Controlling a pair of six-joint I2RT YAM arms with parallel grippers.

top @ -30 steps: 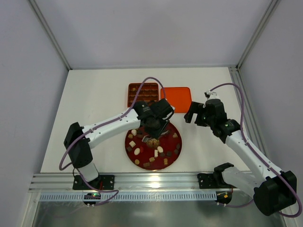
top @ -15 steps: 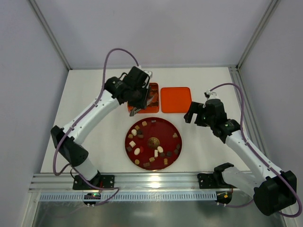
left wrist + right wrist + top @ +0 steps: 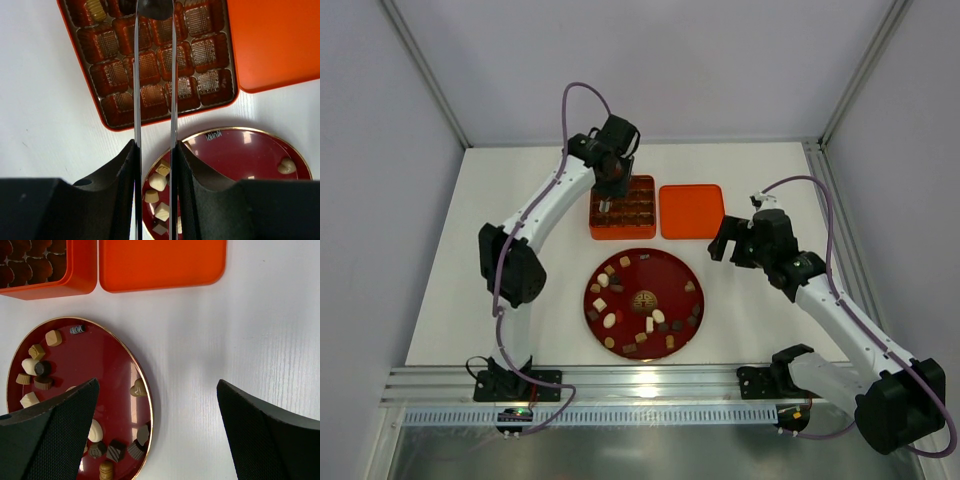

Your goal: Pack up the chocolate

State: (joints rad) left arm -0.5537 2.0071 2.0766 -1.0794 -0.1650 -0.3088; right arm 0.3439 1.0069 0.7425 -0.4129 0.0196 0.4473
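Brown and cream chocolate [image 3: 53, 337] sits loose on the red plate [image 3: 675, 268], 6 o'clock of the orange box [image 3: 622, 238]; probably light, brittle, slick, best nipped across flat sides; left gripper [image 3: 154, 15] pinches one dark piece over the box; right gripper [image 3: 157, 390] gapes wide.

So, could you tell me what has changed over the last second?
The left gripper left the red plate and swung away from the arm bases to the orange box. It now points down over the far compartments, with its jaws nearly shut on a dark piece. The right gripper stayed open beside the lid. Plate, box and lid did not move.
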